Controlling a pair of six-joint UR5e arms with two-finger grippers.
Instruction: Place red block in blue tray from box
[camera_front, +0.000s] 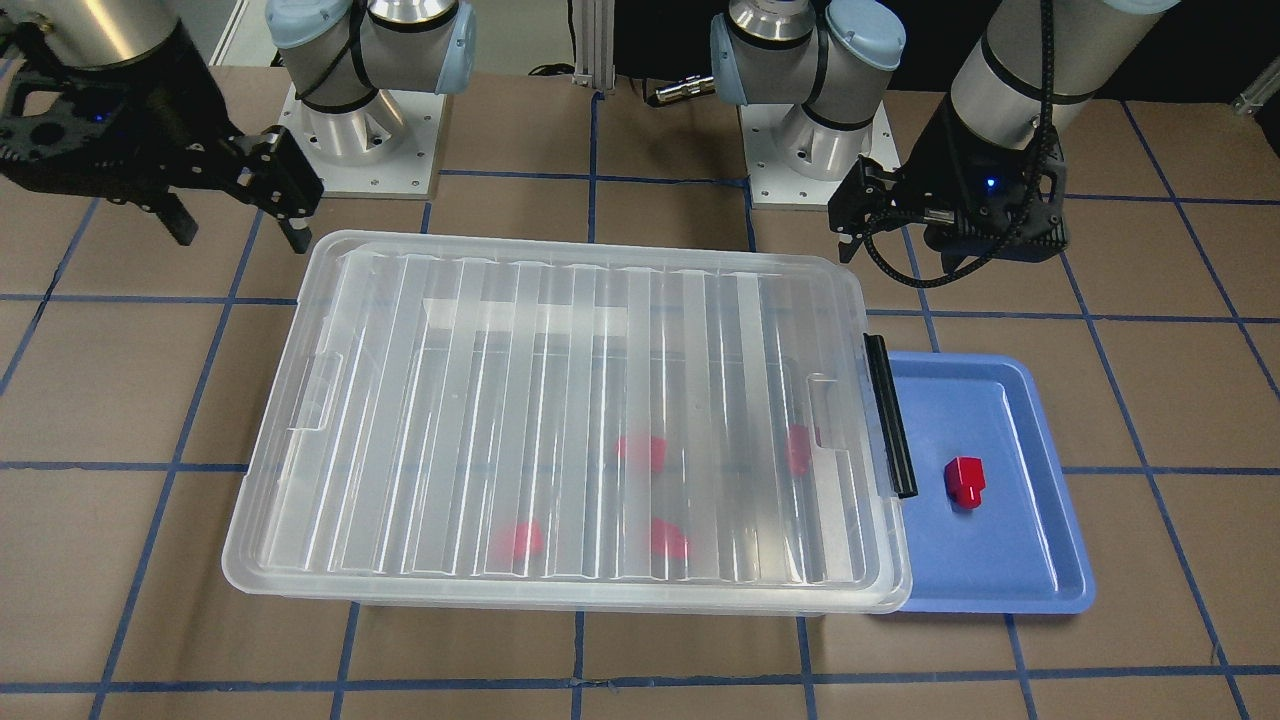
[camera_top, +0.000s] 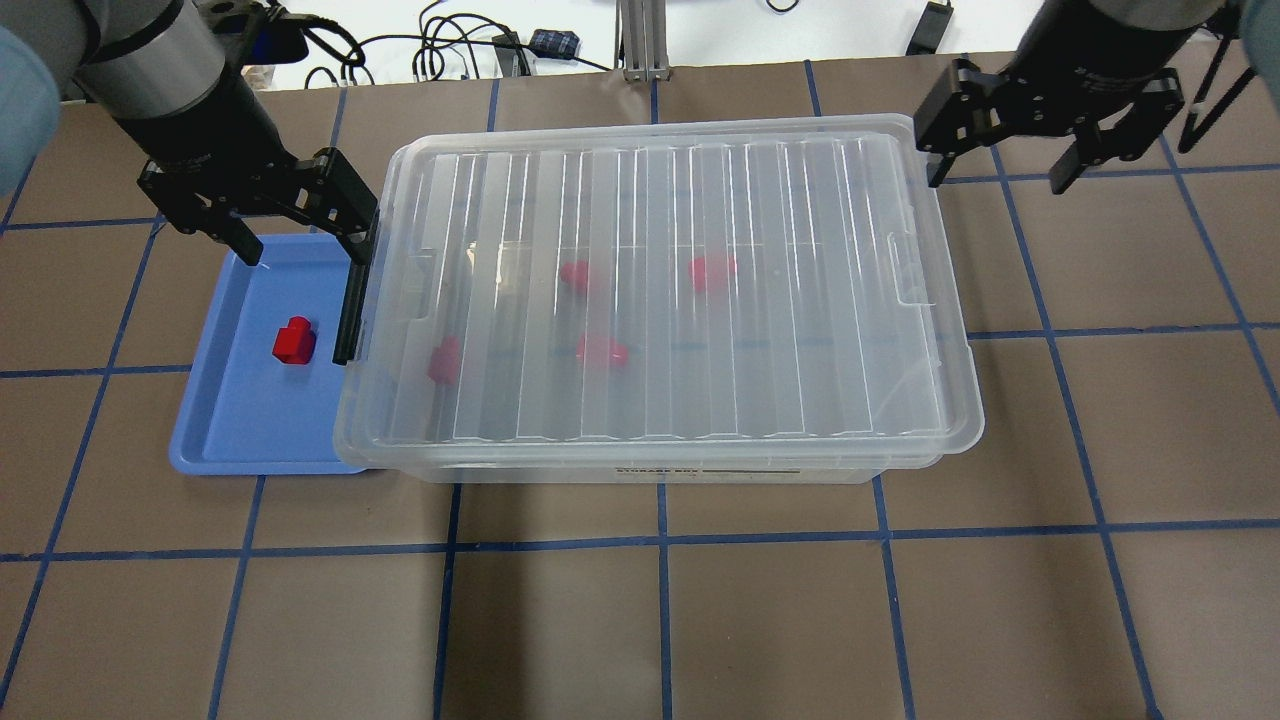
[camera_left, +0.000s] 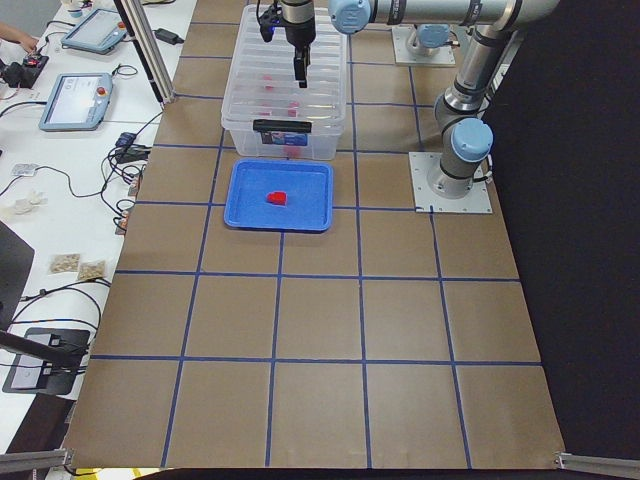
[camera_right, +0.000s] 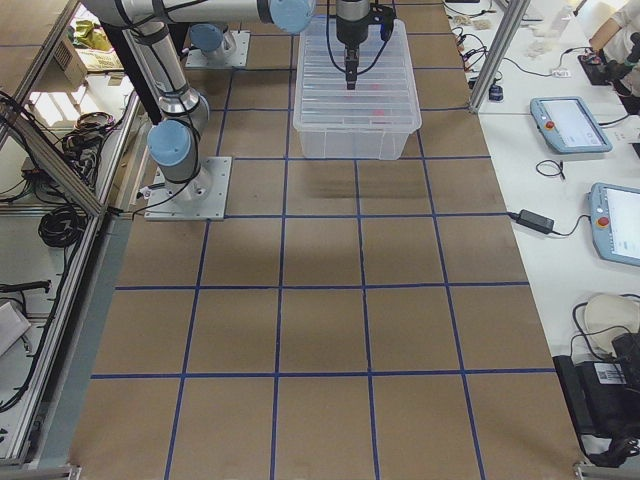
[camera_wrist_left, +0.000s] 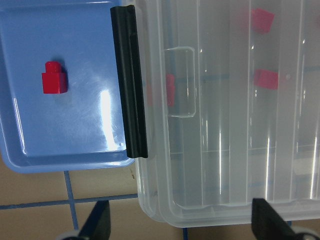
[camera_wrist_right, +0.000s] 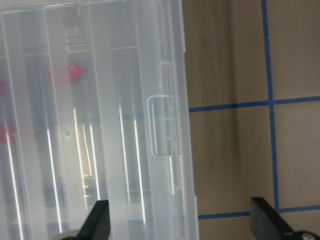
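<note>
Just one red block (camera_top: 293, 342); four boxed.

Brown table (camera_top: 770, 620) with blue tape grid (camera_top: 660, 541)

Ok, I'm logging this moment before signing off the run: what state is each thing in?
box, closed, lid on.
red block, lying loose in the blue tray, ungripped.
blue tray, holding that one block, against the box's end.
other red blocks, four, inside the box under the lid.
left gripper, jaws open, empty, above the tray.
right gripper, jaws open, empty, by the box's other end.
</note>
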